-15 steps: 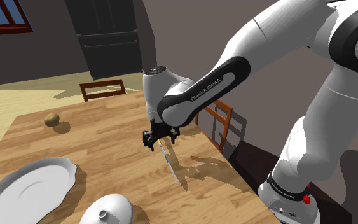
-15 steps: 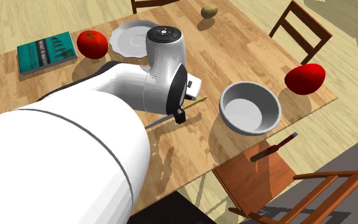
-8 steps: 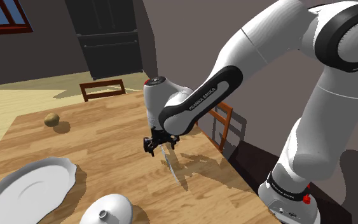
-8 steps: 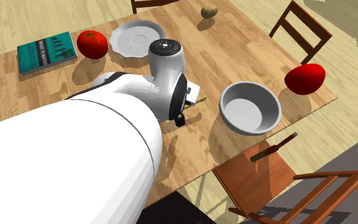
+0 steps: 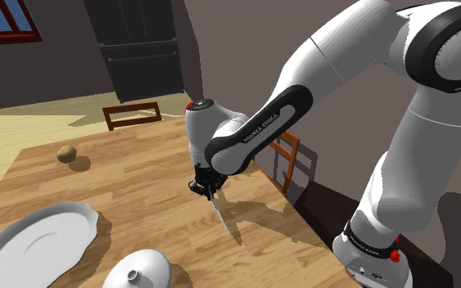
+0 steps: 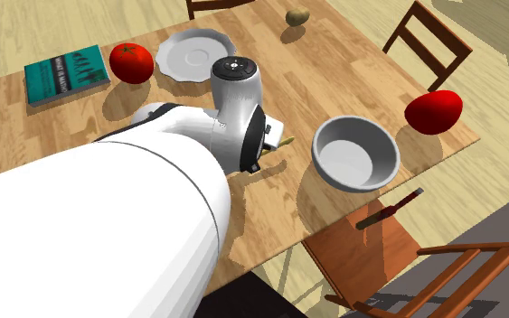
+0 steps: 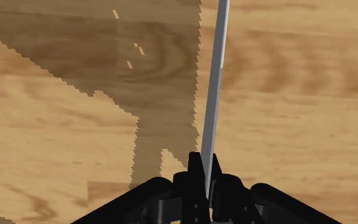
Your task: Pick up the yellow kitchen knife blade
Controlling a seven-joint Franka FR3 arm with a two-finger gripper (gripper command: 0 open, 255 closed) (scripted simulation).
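A knife lies flat on the wooden table [image 5: 130,184], its long grey blade [image 5: 225,219] running toward the table's near edge in the shoulder view. In the second exterior view its yellowish handle end [image 6: 286,141] pokes out from behind the wrist. My black gripper [image 5: 207,187] stands down at the table over the knife, next to the handle. In the wrist view the gripper [image 7: 204,167] is shut on the blade [image 7: 213,108], which runs straight out from between the two fingers. The arm hides the gripper [image 6: 255,167] and most of the knife in the second exterior view.
A white plate [image 5: 36,241], a white domed dish [image 5: 142,268] and a small brown lump [image 5: 67,153] share the table. The second exterior view adds a grey bowl [image 6: 355,152], two red fruits [image 6: 132,62] [image 6: 433,110] and a teal book [image 6: 66,74]. Chairs [image 5: 282,159] stand alongside.
The fingers stood apart over the knife and have now closed on its blade. Before that the hand had come down a little toward the table.
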